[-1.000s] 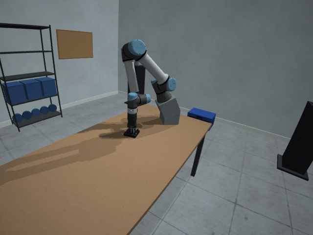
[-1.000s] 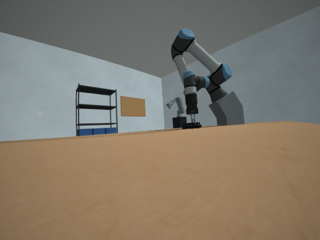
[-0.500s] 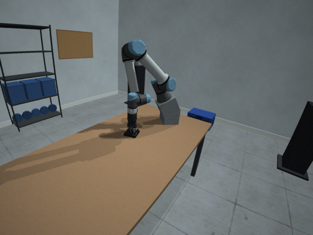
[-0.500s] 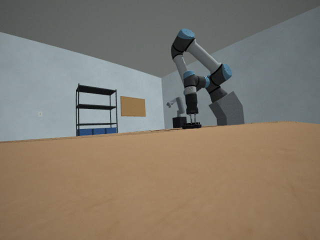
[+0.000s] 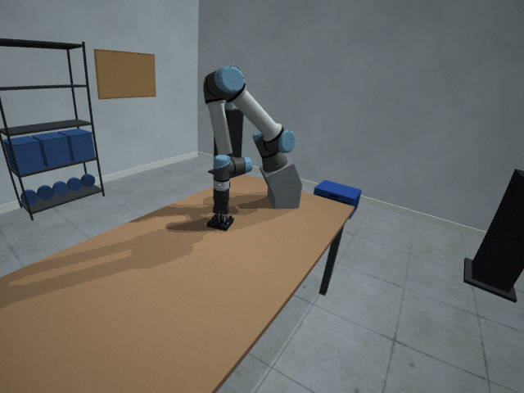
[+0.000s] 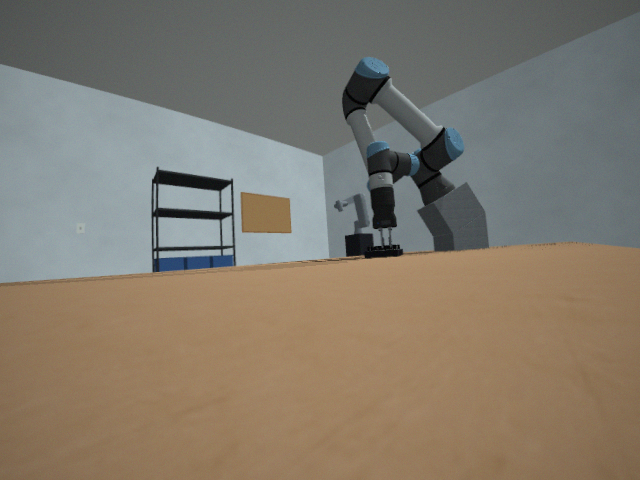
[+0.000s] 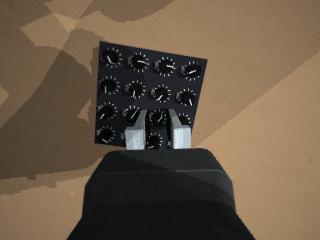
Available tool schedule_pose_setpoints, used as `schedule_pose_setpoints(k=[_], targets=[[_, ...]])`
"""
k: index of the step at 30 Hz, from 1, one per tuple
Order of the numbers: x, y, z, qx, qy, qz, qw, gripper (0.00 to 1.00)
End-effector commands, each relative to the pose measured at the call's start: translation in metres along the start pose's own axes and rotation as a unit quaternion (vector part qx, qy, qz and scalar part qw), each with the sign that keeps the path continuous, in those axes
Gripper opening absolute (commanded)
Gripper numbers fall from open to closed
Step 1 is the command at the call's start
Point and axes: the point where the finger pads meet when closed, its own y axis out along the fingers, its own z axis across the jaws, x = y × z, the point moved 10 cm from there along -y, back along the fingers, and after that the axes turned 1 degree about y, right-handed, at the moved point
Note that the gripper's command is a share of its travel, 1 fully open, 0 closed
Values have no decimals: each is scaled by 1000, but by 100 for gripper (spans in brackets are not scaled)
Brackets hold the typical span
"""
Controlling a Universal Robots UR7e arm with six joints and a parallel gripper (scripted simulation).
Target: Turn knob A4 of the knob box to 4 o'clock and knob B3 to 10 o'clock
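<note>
The knob box (image 7: 150,102) is a black square plate with four rows of small black knobs, each with a white line; the printed names are too small to read. It stands flat on the wooden table, seen small in the top view (image 5: 220,222) and in the exterior view (image 6: 383,252). My gripper (image 7: 158,119) points straight down over the box, with one finger on each side of a knob (image 7: 157,118) in the second row from the near edge, third from the left. The fingers stand apart from the knob, with a gap on both sides. The gripper also shows in the top and exterior views (image 5: 220,216) (image 6: 385,240).
The arm's grey pedestal (image 5: 282,186) stands on the table just behind the box. A blue case (image 5: 337,192) lies at the table's far right corner. The table's right edge (image 5: 321,270) drops to the floor. A black shelf (image 5: 51,127) stands far to the left.
</note>
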Motion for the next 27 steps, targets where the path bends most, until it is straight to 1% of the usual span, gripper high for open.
schedule_pose_setpoints(k=[1,8,16,20,27], targets=[[0,-1,0,0,0,0,1000,46],[0,-6,0,0,0,0,1000,46],[0,-28,0,0,0,0,1000,46],[0,-36,0,0,0,0,1000,46],[0,-38,0,0,0,0,1000,46]])
